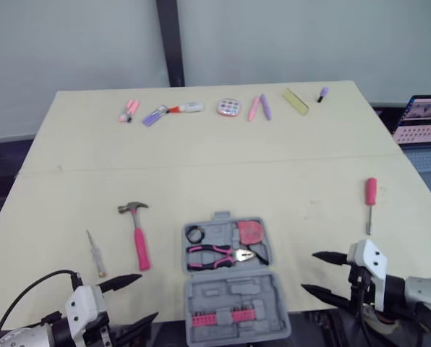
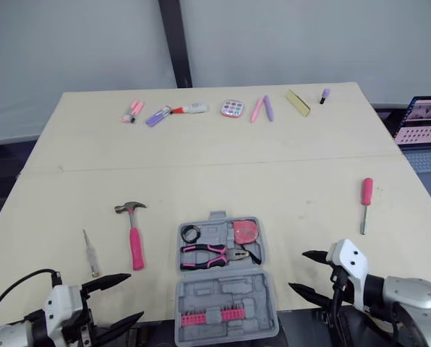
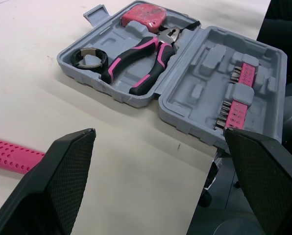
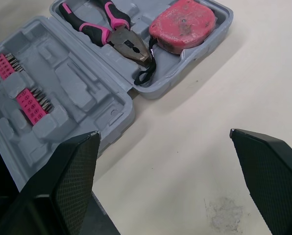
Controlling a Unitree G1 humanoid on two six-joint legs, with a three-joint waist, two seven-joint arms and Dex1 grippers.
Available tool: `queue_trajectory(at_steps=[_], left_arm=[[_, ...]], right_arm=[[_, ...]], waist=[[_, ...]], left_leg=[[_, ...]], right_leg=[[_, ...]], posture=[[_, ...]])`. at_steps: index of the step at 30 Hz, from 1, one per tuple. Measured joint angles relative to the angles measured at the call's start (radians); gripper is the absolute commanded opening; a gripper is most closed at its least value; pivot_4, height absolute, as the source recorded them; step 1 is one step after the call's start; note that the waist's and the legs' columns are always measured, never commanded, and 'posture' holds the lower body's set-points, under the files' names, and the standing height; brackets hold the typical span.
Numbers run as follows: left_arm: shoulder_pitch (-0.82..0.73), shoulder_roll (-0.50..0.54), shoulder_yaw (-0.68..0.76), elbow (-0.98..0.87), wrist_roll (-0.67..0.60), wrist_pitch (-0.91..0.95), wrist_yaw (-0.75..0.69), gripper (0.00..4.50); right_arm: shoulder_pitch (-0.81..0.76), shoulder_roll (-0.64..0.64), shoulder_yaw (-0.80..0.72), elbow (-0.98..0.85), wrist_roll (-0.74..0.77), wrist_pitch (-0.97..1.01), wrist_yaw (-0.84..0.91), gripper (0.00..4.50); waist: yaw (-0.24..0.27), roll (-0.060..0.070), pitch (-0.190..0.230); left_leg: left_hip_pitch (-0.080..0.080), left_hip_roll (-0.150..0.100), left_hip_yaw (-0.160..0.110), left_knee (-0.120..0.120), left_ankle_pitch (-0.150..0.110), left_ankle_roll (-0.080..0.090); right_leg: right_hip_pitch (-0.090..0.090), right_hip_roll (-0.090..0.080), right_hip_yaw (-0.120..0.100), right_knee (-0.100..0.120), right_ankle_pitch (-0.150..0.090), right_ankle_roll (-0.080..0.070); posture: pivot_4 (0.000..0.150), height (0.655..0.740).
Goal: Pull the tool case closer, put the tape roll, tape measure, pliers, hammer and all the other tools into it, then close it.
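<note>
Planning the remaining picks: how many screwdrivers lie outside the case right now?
2. A slim screwdriver lies left of the hammer; a pink-handled screwdriver lies far right of the case. None seem hidden.

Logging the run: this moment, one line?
case open; pliers, tape roll, tape measure inside; hammer, pink screwdriver, small screwdriver out; left hand, right hand open

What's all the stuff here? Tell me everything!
table: one, beige
tool case: one, grey, open, near edge
pliers: one, pink-black, in case
tape measure: one, pink, in case
tape roll: one, black, in case
bits: one row, pink, in lid
hammer: one, pink handle, left of case
thin screwdriver: one, pale, left of hammer
pink screwdriver: one, table's right side
small things: several, pink, purple, yellow, far edge
laptop: one, open, off table's right
left gripper: one, black, open
right gripper: one, black, open
</note>
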Motion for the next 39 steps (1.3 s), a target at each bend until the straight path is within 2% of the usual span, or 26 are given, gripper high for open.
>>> queue_trajectory(at_steps=[6, 9, 12, 13, 18, 19, 20, 25, 31, 34, 36, 39], left_arm=[[0.0, 0.0, 0.003, -0.006, -0.001, 0.014, 0.007, 4.5], [-0.024, 0.0, 0.007, -0.049, -0.022, 0.106, 0.067, 4.5], [-0.089, 0.041, -0.007, -0.092, -0.015, 0.173, 0.09, 3.7], [-0.105, 0.066, -0.013, -0.1, -0.004, 0.194, 0.089, 3.31], [-0.142, 0.099, -0.039, -0.1, 0.029, 0.254, 0.09, 0.76], [-0.153, 0.107, -0.05, -0.092, 0.04, 0.259, 0.088, 0.19], [-0.169, 0.11, -0.061, -0.081, 0.052, 0.262, 0.086, 0.0], [-0.264, 0.107, -0.159, -0.015, 0.114, 0.267, 0.082, 0.0], [-0.362, 0.081, -0.271, 0.053, 0.168, 0.271, 0.082, 0.0], [-0.377, 0.08, -0.294, 0.079, 0.173, 0.27, 0.078, 0.0], [-0.382, 0.08, -0.298, 0.081, 0.178, 0.269, 0.077, 0.0], [-0.382, 0.081, -0.304, 0.083, 0.184, 0.266, 0.074, 0.0]], right_arm=[[0.001, 0.0, 0.0, -0.001, 0.0, 0.0, 0.0, 4.47], [-0.02, -0.018, 0.026, -0.014, 0.001, 0.017, 0.0, 4.47], [-0.088, -0.021, 0.061, -0.021, 0.002, 0.046, -0.011, 4.5], [-0.11, -0.022, 0.075, -0.021, 0.002, 0.05, -0.016, 4.5], [-0.151, -0.023, 0.138, -0.001, -0.021, 0.066, -0.033, 4.5], [-0.162, -0.023, 0.151, 0.004, -0.027, 0.066, -0.039, 4.24], [-0.173, -0.022, 0.16, 0.008, -0.032, 0.067, -0.044, 3.94], [-0.214, -0.021, 0.206, 0.033, -0.058, 0.07, -0.065, 1.87], [-0.259, -0.041, 0.282, 0.063, -0.092, 0.128, -0.071, 1.87], [-0.281, -0.037, 0.308, 0.075, -0.107, 0.139, -0.084, 1.0], [-0.286, -0.031, 0.311, 0.076, -0.11, 0.139, -0.09, 0.04], [-0.29, -0.029, 0.311, 0.077, -0.11, 0.137, -0.095, 0.04]], waist=[[0.0, 0.0, 0.0], [0.0, 0.0, 0.0], [0.001, 0.0, 0.0], [0.0, 0.0, 0.0], [-0.001, 0.0, 0.0], [-0.001, 0.0, 0.0], [-0.001, 0.0, 0.0], [0.001, 0.0, 0.0], [-0.001, 0.0, 0.0], [-0.001, 0.0, 0.0], [-0.001, 0.0, 0.0], [0.001, 0.0, 0.0]], left_leg=[[0.0, 0.0, 0.0, 0.0, 0.0, 0.0], [0.0, 0.0, 0.0, 0.001, 0.0, 0.0], [0.0, 0.0, -0.001, 0.002, 0.0, 0.0], [0.0, 0.0, -0.001, 0.002, 0.0, 0.0], [0.0, 0.0, 0.0, 0.0, 0.0, 0.0], [0.0, 0.0, 0.0, 0.001, 0.0, 0.0], [0.0, 0.0, 0.0, 0.002, 0.0, 0.0], [0.0, 0.0, 0.0, 0.002, 0.0, 0.0], [-0.001, 0.0, 0.0, 0.003, 0.0, 0.0], [-0.001, 0.0, 0.0, 0.003, 0.0, 0.0], [-0.001, 0.0, 0.0, 0.003, 0.0, 0.0], [-0.001, 0.0, 0.0, 0.003, 0.0, 0.0]], right_leg=[[0.0, 0.0, 0.0, 0.0, 0.0, 0.0], [0.0, 0.0, 0.0, 0.0, 0.0, 0.0], [0.0, 0.0, 0.0, 0.002, 0.0, 0.0], [0.0, 0.0, 0.0, 0.002, 0.0, 0.0], [0.0, 0.0, 0.0, 0.002, 0.0, 0.0], [0.0, 0.0, 0.0, 0.001, 0.0, 0.0], [0.0, 0.0, 0.0, 0.002, 0.0, 0.0], [0.0, 0.0, 0.0, 0.003, 0.0, 0.0], [-0.001, 0.0, 0.0, 0.006, 0.0, 0.0], [-0.001, 0.0, 0.0, 0.006, 0.0, 0.0], [-0.001, 0.0, 0.0, 0.006, 0.0, 0.0], [-0.001, 0.0, 0.0, 0.006, 0.0, 0.0]], posture=[[0.15, 0.74], [0.15, 0.74], [0.15, 0.74], [0.15, 0.74], [0.15, 0.74], [0.15, 0.74], [0.15, 0.74], [0.15, 0.74], [0.15, 0.74], [0.15, 0.74], [0.15, 0.74], [0.15, 0.74]])
